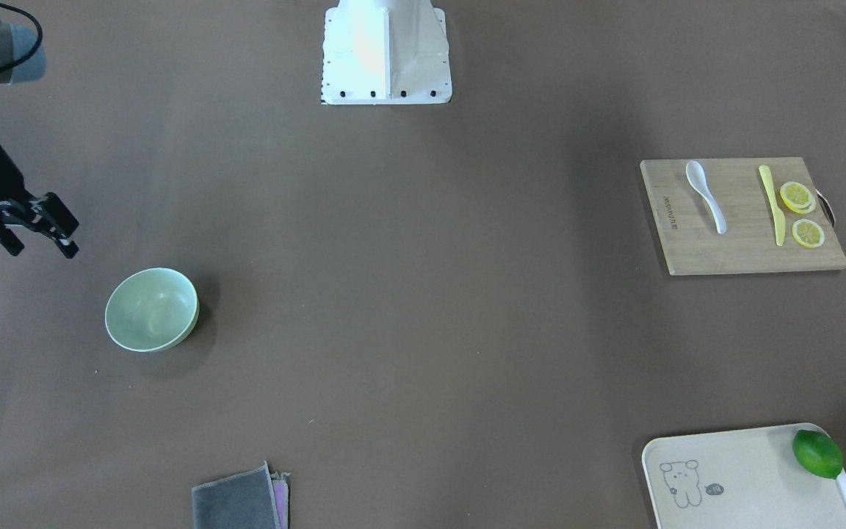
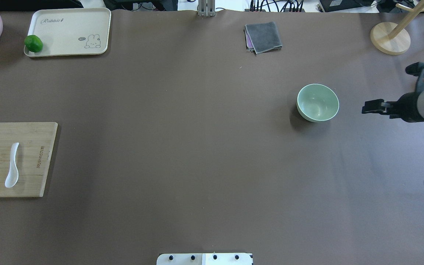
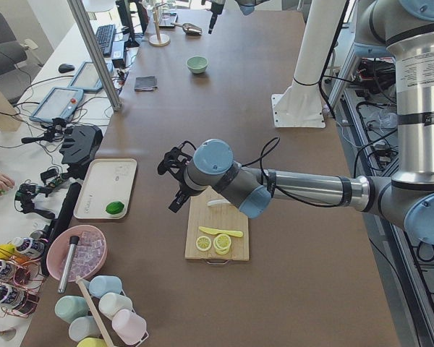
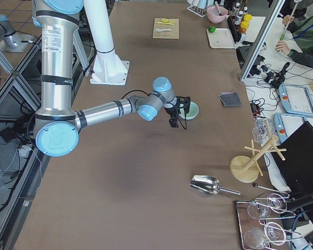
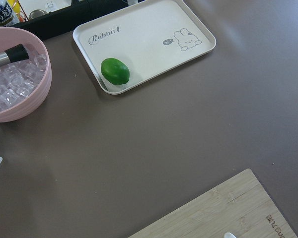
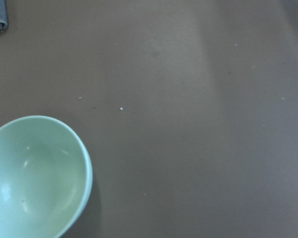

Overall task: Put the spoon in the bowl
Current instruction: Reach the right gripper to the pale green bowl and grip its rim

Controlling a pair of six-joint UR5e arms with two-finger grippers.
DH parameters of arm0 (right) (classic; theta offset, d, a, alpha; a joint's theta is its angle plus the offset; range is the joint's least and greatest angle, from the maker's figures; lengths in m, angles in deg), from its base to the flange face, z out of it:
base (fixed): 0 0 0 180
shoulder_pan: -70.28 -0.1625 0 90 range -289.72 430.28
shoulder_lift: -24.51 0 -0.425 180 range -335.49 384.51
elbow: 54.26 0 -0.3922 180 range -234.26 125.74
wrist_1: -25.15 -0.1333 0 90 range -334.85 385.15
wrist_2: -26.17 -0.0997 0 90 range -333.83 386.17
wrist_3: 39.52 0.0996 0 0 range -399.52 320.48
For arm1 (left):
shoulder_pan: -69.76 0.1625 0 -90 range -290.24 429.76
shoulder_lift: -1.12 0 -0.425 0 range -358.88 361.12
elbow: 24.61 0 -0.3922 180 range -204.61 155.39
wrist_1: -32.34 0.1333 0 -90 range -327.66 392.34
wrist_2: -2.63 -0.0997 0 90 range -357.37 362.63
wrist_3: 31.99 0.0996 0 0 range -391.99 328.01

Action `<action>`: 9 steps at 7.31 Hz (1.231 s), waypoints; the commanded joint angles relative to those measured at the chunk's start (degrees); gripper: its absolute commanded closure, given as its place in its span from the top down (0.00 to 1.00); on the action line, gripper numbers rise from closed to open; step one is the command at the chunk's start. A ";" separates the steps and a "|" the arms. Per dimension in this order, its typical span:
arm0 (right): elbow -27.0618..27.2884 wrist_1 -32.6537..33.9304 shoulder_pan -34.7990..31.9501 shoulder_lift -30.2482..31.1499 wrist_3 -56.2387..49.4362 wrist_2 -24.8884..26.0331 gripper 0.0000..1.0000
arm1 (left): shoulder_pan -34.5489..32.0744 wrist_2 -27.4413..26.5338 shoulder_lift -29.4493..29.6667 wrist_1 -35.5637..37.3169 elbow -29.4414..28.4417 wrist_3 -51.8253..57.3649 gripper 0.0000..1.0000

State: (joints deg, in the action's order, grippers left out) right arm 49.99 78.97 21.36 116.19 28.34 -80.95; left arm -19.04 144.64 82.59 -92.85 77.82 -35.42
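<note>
Spoon point(image 1: 706, 195) is on the wooden cutting board point(image 1: 739, 253), way over on your left arm's point(image 3: 296, 189) side, so that's the arm I'd use. The left jaws hang above the table point(image 1: 423, 308) just past the board's outer edge. The spoon sits below them and back toward the robot's base. On the left wrist view only a white sliver of it peeks in at the bottom edge. You can tell from the side view that those jaws are open.

The spoon's long axis runs roughly toward and away from the base, scoop end nearer the base, handle pointing out toward the left jaws. So you'd probably pull back, drop, and pinch across the handle.

The yellow knife point(image 1: 772, 202) lies beside it, roughly parallel, with a strip of board between them, and the lemon slices point(image 1: 797, 198) are beyond that. The board is flat and the spoon sits low, so it might skid.

The bowl point(image 1: 151, 310) is well apart on the other side, near the right jaws, which are spread open and hold nothing. It's a long stretch of table from board to bowl, so plan on a long carry or a hand-off.
</note>
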 commanded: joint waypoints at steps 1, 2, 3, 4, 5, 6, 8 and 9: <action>-4.39 -0.29 4.52 -5.35 4.72 5.16 0.84 | 0.03 -0.06 -0.08 -0.05 -0.03 0.01 0.98; -4.84 -0.47 5.14 -6.32 5.77 5.52 0.78 | 0.03 -0.15 -0.08 -0.05 -0.47 0.09 0.98; -5.19 -0.47 5.32 -7.20 6.13 5.61 0.70 | 0.03 -0.24 -0.08 -0.05 -0.65 0.10 0.98; -5.80 -0.55 5.32 -7.39 6.22 5.79 0.56 | 0.03 -0.33 -0.08 -0.05 -0.65 0.10 0.98; -6.85 -0.55 5.85 -7.39 8.22 7.88 0.42 | 0.03 -0.33 -0.08 -0.05 -0.65 0.10 0.98; -7.21 -0.55 6.29 -7.30 8.59 8.59 0.40 | 0.03 -0.42 -0.08 -0.05 -0.73 0.10 0.98; -6.61 -0.55 6.47 -7.74 10.52 8.60 0.00 | 0.12 -0.42 0.01 -0.14 -1.26 0.18 0.98; -6.34 -0.47 6.47 -9.39 10.62 8.60 0.00 | 0.12 -0.33 0.01 -0.14 -1.18 0.18 0.98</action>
State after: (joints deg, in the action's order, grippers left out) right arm 43.28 78.43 27.77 108.22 38.39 -72.42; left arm -18.95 144.25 82.59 -92.98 76.67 -35.25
